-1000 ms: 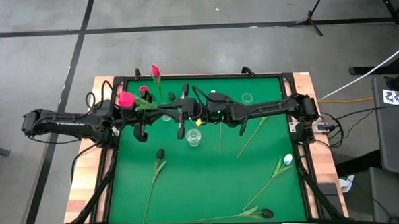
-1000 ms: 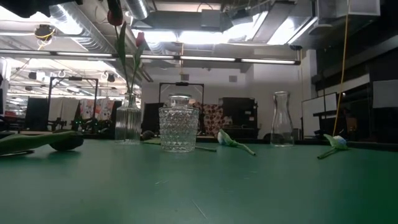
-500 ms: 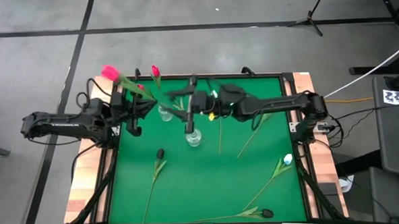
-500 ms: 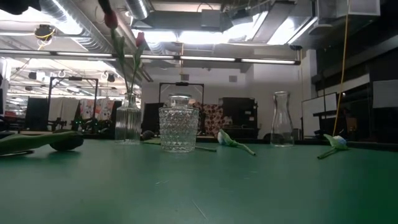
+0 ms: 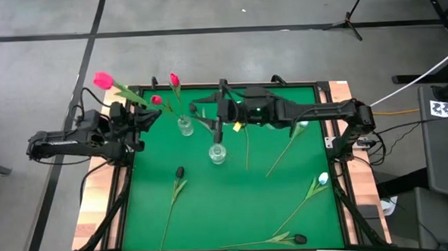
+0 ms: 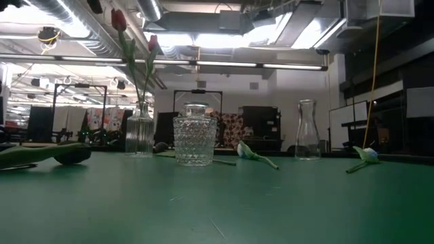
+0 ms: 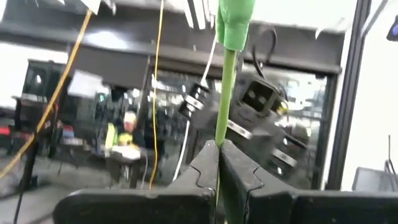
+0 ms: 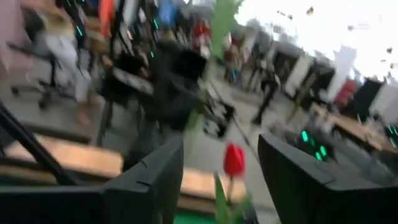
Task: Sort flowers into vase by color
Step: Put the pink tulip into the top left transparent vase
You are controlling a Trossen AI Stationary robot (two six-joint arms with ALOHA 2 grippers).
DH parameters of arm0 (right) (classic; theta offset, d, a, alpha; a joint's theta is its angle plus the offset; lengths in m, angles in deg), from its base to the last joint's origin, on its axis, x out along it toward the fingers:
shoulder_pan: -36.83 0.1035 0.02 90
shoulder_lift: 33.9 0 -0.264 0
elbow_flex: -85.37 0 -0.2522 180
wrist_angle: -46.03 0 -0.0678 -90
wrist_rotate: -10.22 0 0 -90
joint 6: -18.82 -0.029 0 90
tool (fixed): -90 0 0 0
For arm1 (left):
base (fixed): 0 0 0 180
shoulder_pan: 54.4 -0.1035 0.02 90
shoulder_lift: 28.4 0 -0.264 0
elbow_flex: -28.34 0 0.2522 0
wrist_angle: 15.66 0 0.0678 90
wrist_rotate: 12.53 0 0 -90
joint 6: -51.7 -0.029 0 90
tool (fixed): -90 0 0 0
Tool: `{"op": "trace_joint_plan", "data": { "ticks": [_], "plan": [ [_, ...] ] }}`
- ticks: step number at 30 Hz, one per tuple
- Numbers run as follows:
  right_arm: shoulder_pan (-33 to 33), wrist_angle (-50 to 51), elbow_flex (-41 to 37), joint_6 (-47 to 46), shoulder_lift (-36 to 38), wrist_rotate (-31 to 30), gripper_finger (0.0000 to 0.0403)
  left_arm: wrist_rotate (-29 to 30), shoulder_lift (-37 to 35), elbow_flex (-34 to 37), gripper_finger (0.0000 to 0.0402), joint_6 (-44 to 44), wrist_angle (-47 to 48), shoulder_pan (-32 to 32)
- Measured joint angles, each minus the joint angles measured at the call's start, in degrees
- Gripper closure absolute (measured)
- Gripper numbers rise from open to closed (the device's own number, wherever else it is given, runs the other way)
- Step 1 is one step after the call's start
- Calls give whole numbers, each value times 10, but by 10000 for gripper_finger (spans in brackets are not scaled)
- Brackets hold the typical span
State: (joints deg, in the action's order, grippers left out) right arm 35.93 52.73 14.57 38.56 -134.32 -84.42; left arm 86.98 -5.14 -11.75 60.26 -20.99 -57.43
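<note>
- Left gripper (image 5: 136,114) is clamping its fingers (image 7: 205,168) on a pink-red tulip's green stem (image 7: 225,93), the head (image 5: 103,80) hanging out past the table's left edge (image 5: 124,183).
- Ribbed vase (image 5: 185,126) is holding 2 red tulips (image 5: 174,80).
- Right gripper (image 5: 218,110) is hovering beside that vase, fingers (image 8: 149,180) spread apart, gripping nothing.

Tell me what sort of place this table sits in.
Probably a robotics lab or workshop: exposed ceiling ducts and strip lights overhead, a bare concrete floor around the green table, equipment racks behind.
</note>
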Motion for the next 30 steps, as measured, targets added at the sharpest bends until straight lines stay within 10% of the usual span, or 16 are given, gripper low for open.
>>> {"op": "trace_joint_plan", "data": {
  "ticks": [11,20,30],
  "plan": [
    [-44,53,0,0,27,2,201,97,-13,10,401,6,169,60],
    [-94,111,0,2,62,106,201,344,21,106,401,45,57,135],
    [-153,124,0,3,82,209,201,482,115,145,402,33,-82,137]
  ]
}}
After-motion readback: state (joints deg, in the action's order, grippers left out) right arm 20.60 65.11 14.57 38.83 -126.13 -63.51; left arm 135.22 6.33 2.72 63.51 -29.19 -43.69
